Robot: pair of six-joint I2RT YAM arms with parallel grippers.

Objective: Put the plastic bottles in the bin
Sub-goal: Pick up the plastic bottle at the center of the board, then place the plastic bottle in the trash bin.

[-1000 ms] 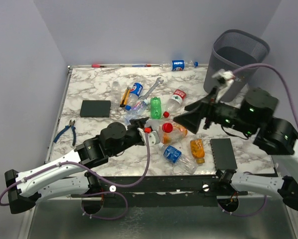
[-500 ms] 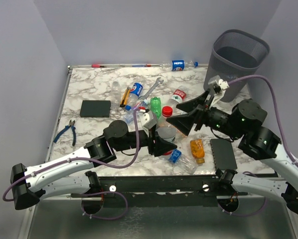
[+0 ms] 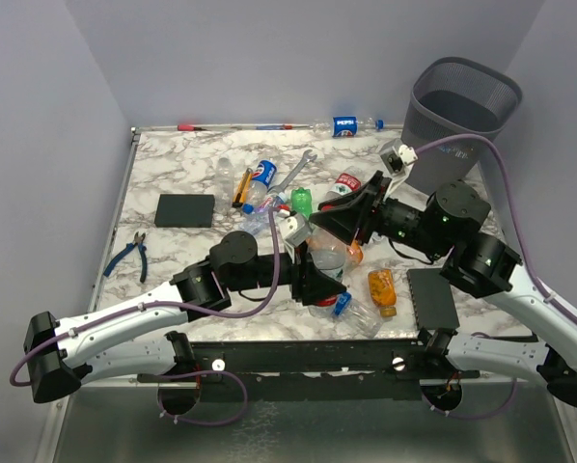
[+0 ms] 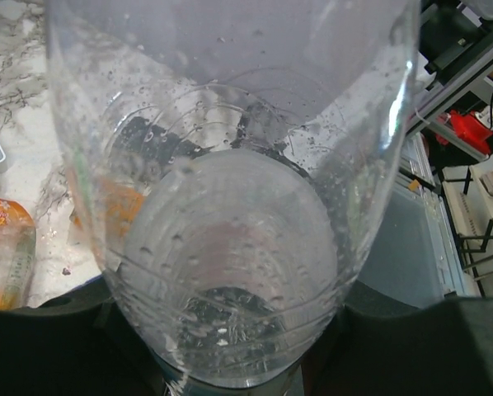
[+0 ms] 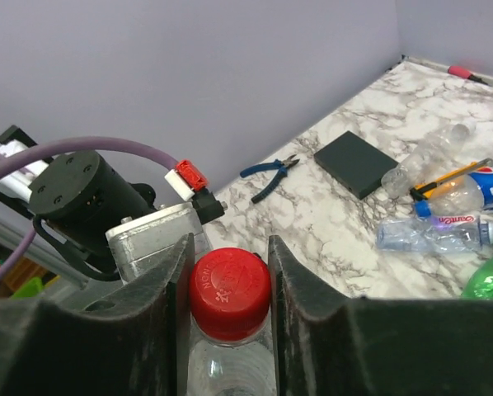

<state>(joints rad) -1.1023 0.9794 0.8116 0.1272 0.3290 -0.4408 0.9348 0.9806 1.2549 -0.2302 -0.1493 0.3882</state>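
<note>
A clear bottle (image 3: pixel 327 258) with a red cap (image 5: pixel 230 290) hangs above the table's middle, gripped at both ends. My left gripper (image 3: pixel 315 277) is shut on its base, and the bottle's body (image 4: pixel 230 206) fills the left wrist view. My right gripper (image 5: pixel 227 268) has its jaws pressed on either side of the red cap. Other plastic bottles lie on the marble: a Pepsi one (image 3: pixel 261 177), a green one (image 3: pixel 301 202), a red-labelled one (image 3: pixel 344 183), an orange one (image 3: pixel 382 289) and a blue-labelled one (image 3: pixel 342 304). The bin (image 3: pixel 462 106) stands at the far right corner.
Black blocks lie at the left (image 3: pixel 185 209) and near right (image 3: pixel 431 297). Blue pliers (image 3: pixel 129 253), a wrench (image 3: pixel 298 169) and a yellow utility knife (image 3: pixel 240 188) rest among the bottles. Another Pepsi bottle (image 3: pixel 346 125) lies along the far edge.
My right gripper came down and left from beside the bin and closed on the red cap. My left gripper carried the clear bottle up and to the right.
</note>
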